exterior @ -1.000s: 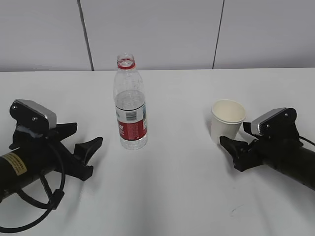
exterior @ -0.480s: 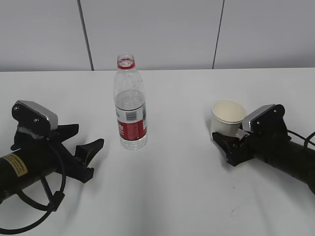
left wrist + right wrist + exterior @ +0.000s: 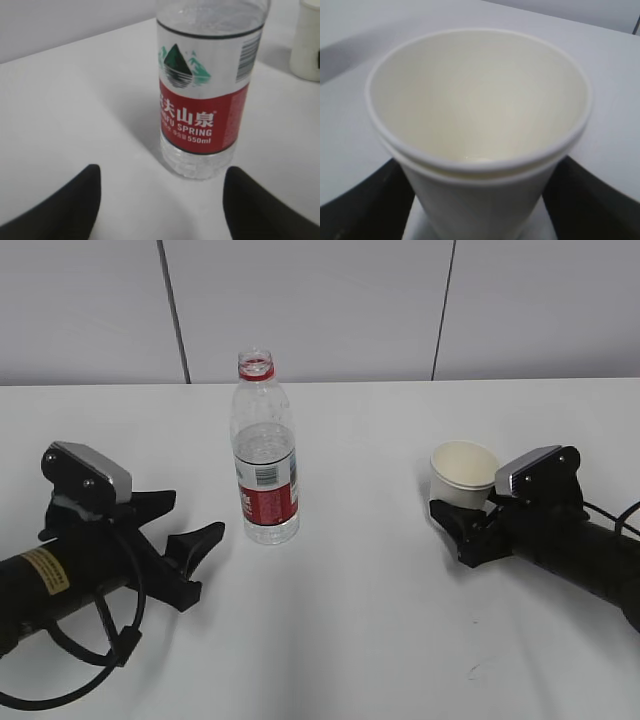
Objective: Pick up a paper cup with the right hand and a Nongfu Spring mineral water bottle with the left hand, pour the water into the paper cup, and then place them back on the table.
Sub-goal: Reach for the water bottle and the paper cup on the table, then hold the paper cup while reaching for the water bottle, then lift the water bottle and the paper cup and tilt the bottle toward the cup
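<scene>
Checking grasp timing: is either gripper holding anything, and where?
Nothing held. Right gripper brackets the cream paper cup's lower body, jaws open; left gripper is short of the clear plastic bottle.

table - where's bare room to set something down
Bare table between the bottle and the cup, along the front edge, and behind both toward the wall. Crowded where the left gripper nears the bottle and the right gripper brackets the cup.

paper cup [image 3: 462,472] base behind end effector [image 3: 462,530]
</scene>
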You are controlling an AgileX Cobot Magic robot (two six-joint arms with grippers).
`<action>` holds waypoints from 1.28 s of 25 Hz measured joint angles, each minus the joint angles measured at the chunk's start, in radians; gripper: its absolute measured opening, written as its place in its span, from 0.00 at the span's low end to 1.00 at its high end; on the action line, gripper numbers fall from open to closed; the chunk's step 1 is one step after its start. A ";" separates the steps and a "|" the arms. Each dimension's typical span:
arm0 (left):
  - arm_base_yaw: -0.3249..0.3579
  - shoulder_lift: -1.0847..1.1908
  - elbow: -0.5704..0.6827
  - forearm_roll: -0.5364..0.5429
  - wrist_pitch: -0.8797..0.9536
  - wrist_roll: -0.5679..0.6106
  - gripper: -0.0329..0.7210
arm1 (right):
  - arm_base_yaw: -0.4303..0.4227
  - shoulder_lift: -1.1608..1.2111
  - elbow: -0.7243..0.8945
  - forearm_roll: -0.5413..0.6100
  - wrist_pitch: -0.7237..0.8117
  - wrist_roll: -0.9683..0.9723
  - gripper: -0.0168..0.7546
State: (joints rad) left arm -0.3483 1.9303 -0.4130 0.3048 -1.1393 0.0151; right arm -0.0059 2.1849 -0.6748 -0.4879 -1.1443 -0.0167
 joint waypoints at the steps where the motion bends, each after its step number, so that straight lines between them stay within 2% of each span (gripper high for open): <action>1: 0.000 0.006 -0.006 0.007 0.000 -0.005 0.67 | 0.000 0.000 0.000 0.000 0.000 0.002 0.76; 5: 0.000 0.025 -0.007 0.018 -0.001 -0.015 0.69 | 0.000 0.000 0.000 0.000 0.000 0.004 0.75; 12: 0.000 0.077 -0.038 0.043 0.000 -0.043 0.81 | 0.000 0.000 0.000 0.000 0.000 0.004 0.69; 20: 0.000 0.144 -0.181 0.105 0.001 -0.121 0.82 | 0.000 0.000 0.000 0.000 -0.002 0.004 0.68; 27: 0.000 0.175 -0.301 0.192 0.000 -0.237 0.82 | 0.000 0.000 0.000 0.000 -0.002 0.004 0.68; 32: 0.000 0.219 -0.353 0.219 -0.002 -0.261 0.82 | 0.000 0.000 0.000 -0.002 -0.002 0.004 0.68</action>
State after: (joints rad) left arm -0.3483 2.1496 -0.7661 0.5239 -1.1413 -0.2463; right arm -0.0059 2.1849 -0.6748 -0.4897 -1.1460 -0.0128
